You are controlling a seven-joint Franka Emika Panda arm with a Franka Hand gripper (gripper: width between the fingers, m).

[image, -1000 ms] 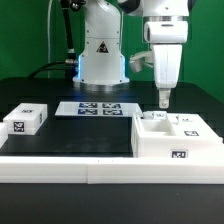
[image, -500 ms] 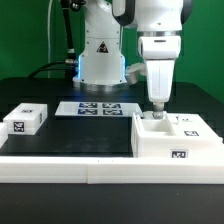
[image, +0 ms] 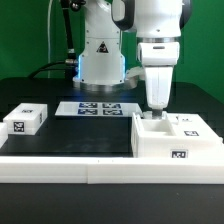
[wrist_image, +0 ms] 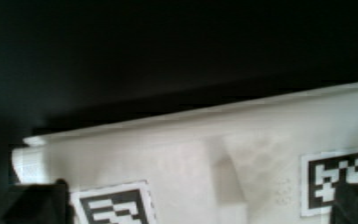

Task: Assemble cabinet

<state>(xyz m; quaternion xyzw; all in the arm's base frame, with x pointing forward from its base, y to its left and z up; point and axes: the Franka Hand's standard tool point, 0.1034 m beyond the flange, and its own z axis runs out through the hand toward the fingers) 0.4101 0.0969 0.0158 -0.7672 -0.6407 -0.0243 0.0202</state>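
The cabinet's large white box (image: 178, 140) stands at the exterior view's right, with tags on its top and front. My gripper (image: 156, 106) hangs straight down at the box's left part, its tip below the top edge. The fingers look like one narrow tip, so I cannot tell whether they are open or shut. Nothing shows in them. The wrist view is blurred and close: a white tagged surface of the box (wrist_image: 211, 140) fills it, with black table beyond. A smaller white tagged part (image: 25, 120) lies at the left.
The marker board (image: 100, 108) lies flat in the middle, in front of the robot base (image: 100, 55). A long low white rail (image: 90, 172) runs along the front edge. Black mat lies between the small part and the box.
My gripper has moved toward the exterior view's left and slightly down. It has barely moved in the last half second.
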